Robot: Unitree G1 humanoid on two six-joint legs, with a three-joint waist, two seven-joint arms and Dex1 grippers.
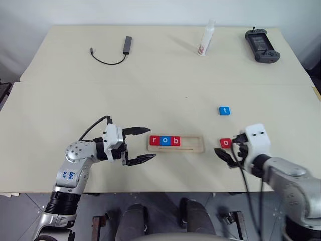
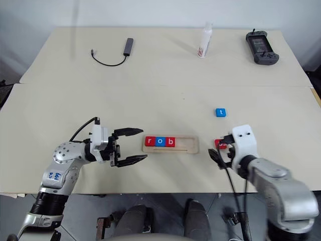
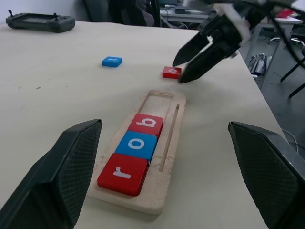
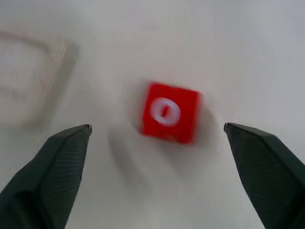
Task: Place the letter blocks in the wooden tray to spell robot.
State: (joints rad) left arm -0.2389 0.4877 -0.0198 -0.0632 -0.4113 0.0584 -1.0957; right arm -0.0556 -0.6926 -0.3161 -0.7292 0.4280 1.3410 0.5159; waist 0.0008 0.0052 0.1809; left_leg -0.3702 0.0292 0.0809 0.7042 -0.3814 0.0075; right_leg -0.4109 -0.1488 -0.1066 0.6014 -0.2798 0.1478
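Note:
The wooden tray (image 1: 193, 146) lies near the table's front edge. In its left part sit three letter blocks: a red r (image 1: 154, 140), a blue o (image 1: 165, 140) and a red b (image 1: 175, 141). Its right part is bare. A red o block (image 1: 225, 142) lies flat on the table just right of the tray. Farther back lies a blue t block (image 1: 224, 111). My left gripper (image 1: 152, 143) is open, level, pointing at the tray's left end without touching it. My right gripper (image 4: 157, 126) is open just short of the red o block, holding nothing.
At the back of the table are a black cable with an adapter (image 1: 115, 52), a white bottle (image 1: 206, 39) and a black handheld controller (image 1: 262, 46). A seam (image 1: 160, 83) crosses the table behind the blocks. The front edge runs close under both grippers.

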